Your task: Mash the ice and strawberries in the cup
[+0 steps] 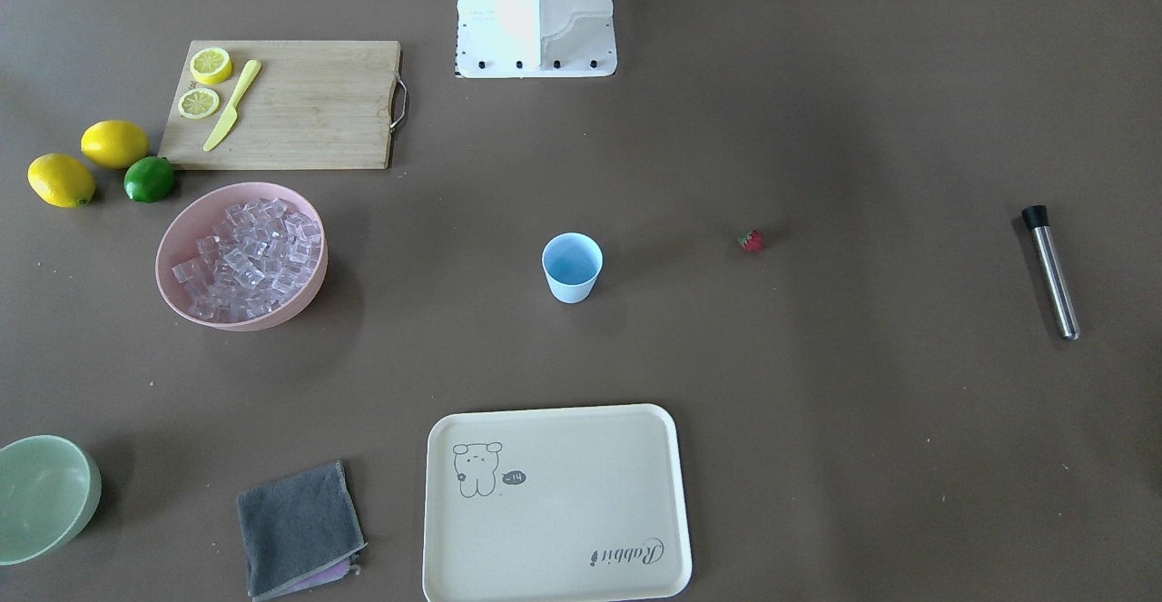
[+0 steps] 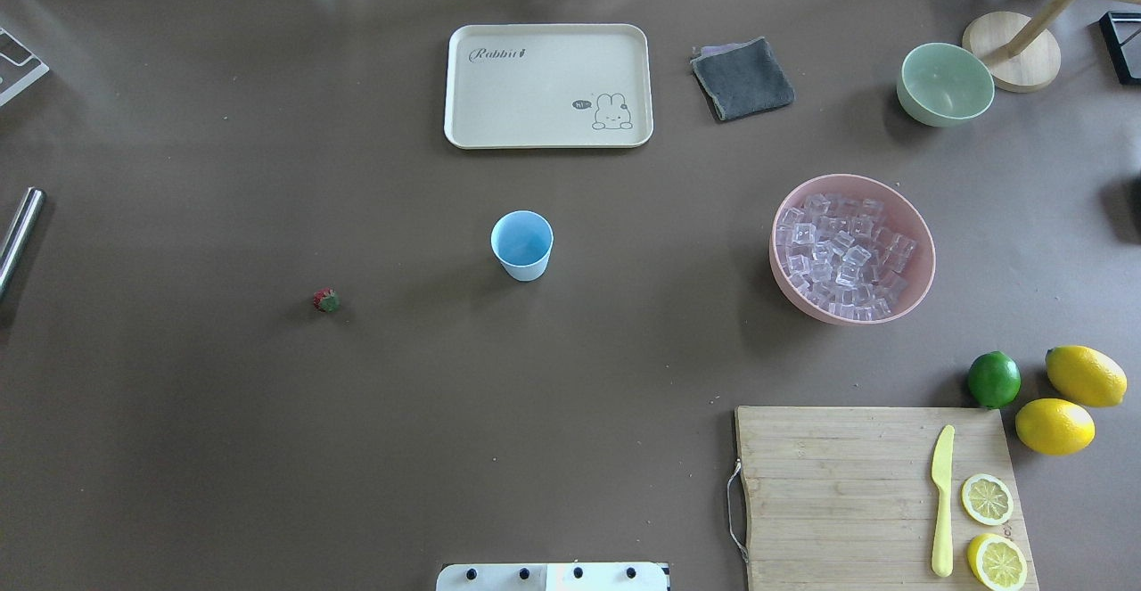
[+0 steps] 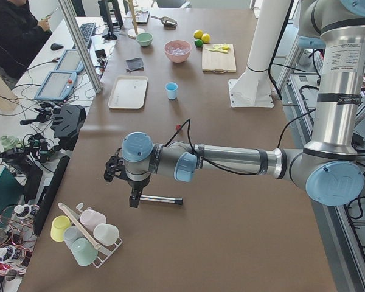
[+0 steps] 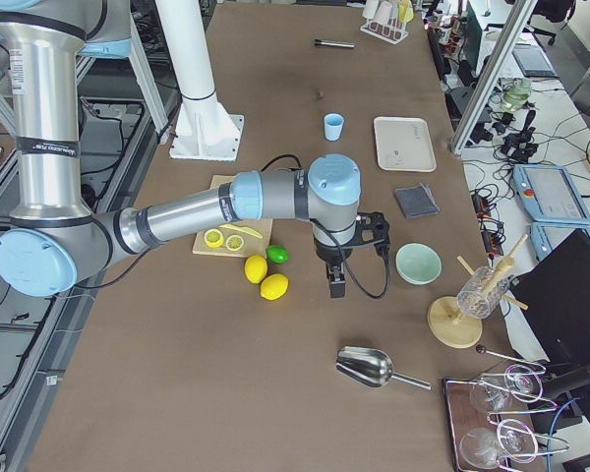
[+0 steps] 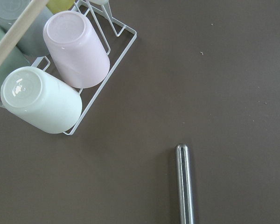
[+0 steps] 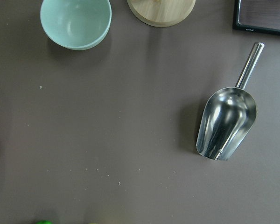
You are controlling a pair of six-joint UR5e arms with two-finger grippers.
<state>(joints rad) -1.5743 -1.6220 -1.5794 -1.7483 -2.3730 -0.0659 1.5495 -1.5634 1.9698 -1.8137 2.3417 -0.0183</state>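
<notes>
The light-blue cup [image 1: 572, 266] stands upright and empty at the table's middle [image 2: 521, 245]. The tiny red strawberry [image 1: 750, 240] lies on the table apart from it [image 2: 326, 300]. The ice [image 1: 250, 257] fills the pink bowl [image 2: 923, 279]. A steel muddler [image 1: 1053, 271] with a black end lies far out on my left side. My left gripper [image 3: 134, 198] hangs just above the muddler [image 3: 161, 199]; the left wrist view shows the rod and the cup rack. My right gripper [image 4: 335, 285] hangs between the lemons and the green bowl. I cannot tell whether either is open.
A cutting board [image 2: 847, 484] holds lemon slices and a yellow knife; two lemons [image 2: 1070, 399] and a lime [image 2: 994, 379] lie beside it. A cream tray [image 2: 548, 83], grey cloth [image 2: 742, 78] and green bowl [image 2: 945, 83] lie farther out. A metal scoop [image 6: 226, 121] and a cup rack [image 5: 60, 70] are at the table's ends.
</notes>
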